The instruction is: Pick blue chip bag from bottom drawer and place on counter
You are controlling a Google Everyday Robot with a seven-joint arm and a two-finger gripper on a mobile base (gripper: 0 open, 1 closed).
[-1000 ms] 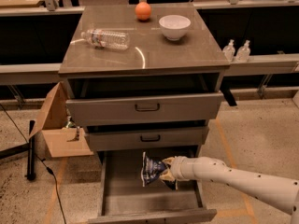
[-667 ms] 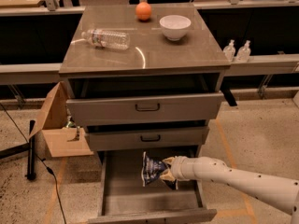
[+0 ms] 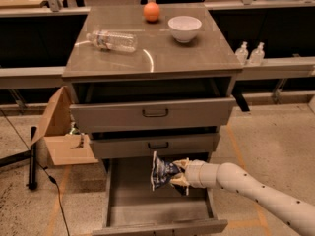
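**Chip bag in pincer, over the open bottom drawer**

- The arm [image 3: 256, 191] comes in from the lower right.
- The pincer [image 3: 176, 174] is clenched on the blue chip bag [image 3: 161, 171]. One finger is above the bag's right edge and one is below it.
- The bag stands roughly upright and crinkled, over the rear half of the bottom drawer [image 3: 147, 205], which is pulled well out.
- The bag's top corner overlaps the lower edge of the middle drawer [image 3: 123, 146]. I cannot tell whether its lower edge touches the drawer floor.
- The top drawer [image 3: 113, 114] is also partly out.
- The bag is not on the worktop [image 3: 162, 55].
- On the worktop, a clear water bottle [image 3: 110, 40] lies on its side at the left.
- An orange [image 3: 152, 12] sits at the back, with a white bowl [image 3: 184, 28] just to its right, not touching it.
- An open cardboard box [image 3: 61, 132] sits on the floor left of the cabinet.
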